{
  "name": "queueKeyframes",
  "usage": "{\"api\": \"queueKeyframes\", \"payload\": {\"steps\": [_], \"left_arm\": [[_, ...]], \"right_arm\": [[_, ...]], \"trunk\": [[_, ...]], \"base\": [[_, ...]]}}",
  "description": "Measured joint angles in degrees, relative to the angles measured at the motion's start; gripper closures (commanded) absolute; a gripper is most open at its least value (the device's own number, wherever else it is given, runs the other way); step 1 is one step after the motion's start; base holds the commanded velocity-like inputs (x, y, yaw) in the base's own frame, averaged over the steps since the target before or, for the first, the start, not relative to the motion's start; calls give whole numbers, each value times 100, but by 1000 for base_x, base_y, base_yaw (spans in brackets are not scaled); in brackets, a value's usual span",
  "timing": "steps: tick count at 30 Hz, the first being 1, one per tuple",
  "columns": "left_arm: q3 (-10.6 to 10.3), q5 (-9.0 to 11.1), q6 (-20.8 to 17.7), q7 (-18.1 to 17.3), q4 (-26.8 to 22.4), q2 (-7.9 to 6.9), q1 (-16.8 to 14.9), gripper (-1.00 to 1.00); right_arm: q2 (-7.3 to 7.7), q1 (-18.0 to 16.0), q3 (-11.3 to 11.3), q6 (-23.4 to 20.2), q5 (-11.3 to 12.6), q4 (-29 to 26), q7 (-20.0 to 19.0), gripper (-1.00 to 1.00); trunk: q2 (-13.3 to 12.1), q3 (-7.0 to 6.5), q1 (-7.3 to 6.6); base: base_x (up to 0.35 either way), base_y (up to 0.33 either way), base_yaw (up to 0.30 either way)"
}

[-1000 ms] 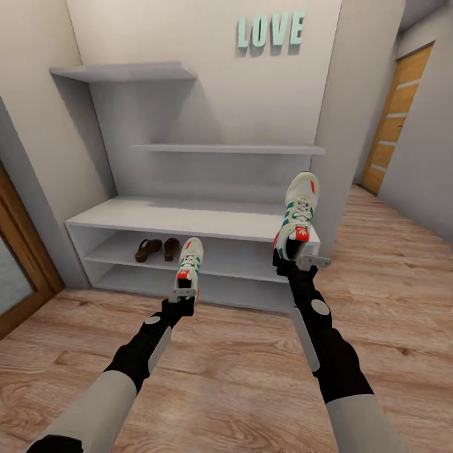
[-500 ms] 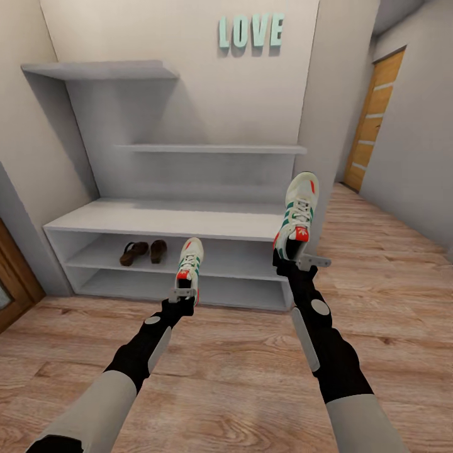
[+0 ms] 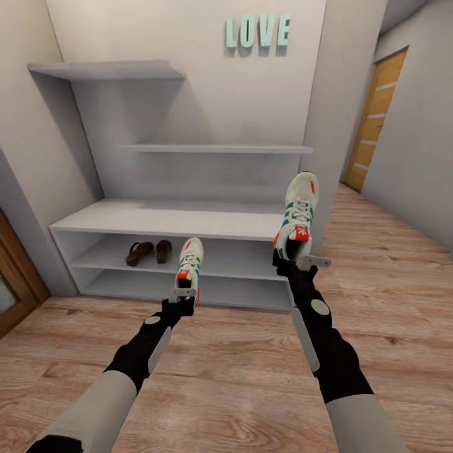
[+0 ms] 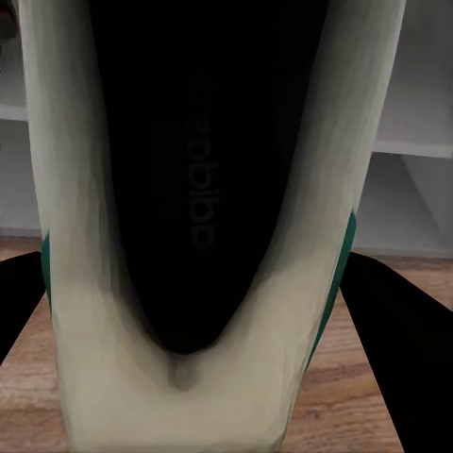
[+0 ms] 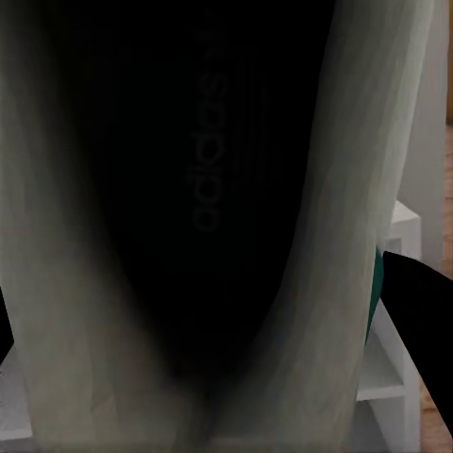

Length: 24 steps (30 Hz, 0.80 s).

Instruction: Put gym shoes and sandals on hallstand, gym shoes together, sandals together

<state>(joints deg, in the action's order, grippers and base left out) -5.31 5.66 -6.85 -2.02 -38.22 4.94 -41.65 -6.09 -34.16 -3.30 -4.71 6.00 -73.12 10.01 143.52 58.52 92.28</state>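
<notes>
In the head view the white hallstand (image 3: 163, 220) stands ahead on the wood corridor floor (image 3: 239, 358). The two brown sandals (image 3: 139, 253) (image 3: 164, 250) lie side by side at the left of its upper open tier. My left gripper (image 3: 185, 291) is shut on the heel of one gym shoe (image 3: 189, 261), held toe-up in front of the shelves. My right gripper (image 3: 296, 259) is shut on the other gym shoe (image 3: 298, 214), held higher, at the rack's right end. Each wrist view looks into its shoe's dark insole (image 4: 189, 189) (image 5: 189, 236), with black fingers (image 4: 396, 330) (image 5: 425, 321) beside it.
Staggered grey-white shelves (image 3: 107, 69) (image 3: 214, 149) hang above the bench, under teal LOVE letters (image 3: 258, 30). A wooden door (image 3: 377, 126) stands down the corridor at right, and a brown door frame (image 3: 16, 277) at left. A wall corner (image 3: 327, 157) adjoins the rack's right end.
The whole picture swung left, then slightly back right, so the camera has moved. Both arms keep the same pose in the view, each still holding its gym shoe.
</notes>
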Motion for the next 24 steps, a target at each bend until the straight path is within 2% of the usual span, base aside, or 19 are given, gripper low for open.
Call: {"api": "queueKeyframes", "payload": {"steps": [8,16,20,22,24], "left_arm": [[0,-1,0,0,1,0,-1,100],[5,4,5,0,21,0,0,100],[17,-12,20,-1,305,-10,2,100],[19,-9,23,0,362,-14,0,100],[21,-9,19,10,396,-16,1,100]], "right_arm": [[0,0,0,-3,8,-1,0,100],[0,0,0,-5,8,-3,8,100],[2,0,20,-17,27,-13,16,100],[7,0,57,-63,34,-15,10,100],[62,0,316,-282,31,-16,29,100]], "trunk": [[0,-7,0],[0,-7,0],[0,-7,1],[0,-7,0],[0,-7,0]], "base": [[0,4,-170],[0,24,-11],[0,0,0],[0,0,0],[0,0,0]]}}
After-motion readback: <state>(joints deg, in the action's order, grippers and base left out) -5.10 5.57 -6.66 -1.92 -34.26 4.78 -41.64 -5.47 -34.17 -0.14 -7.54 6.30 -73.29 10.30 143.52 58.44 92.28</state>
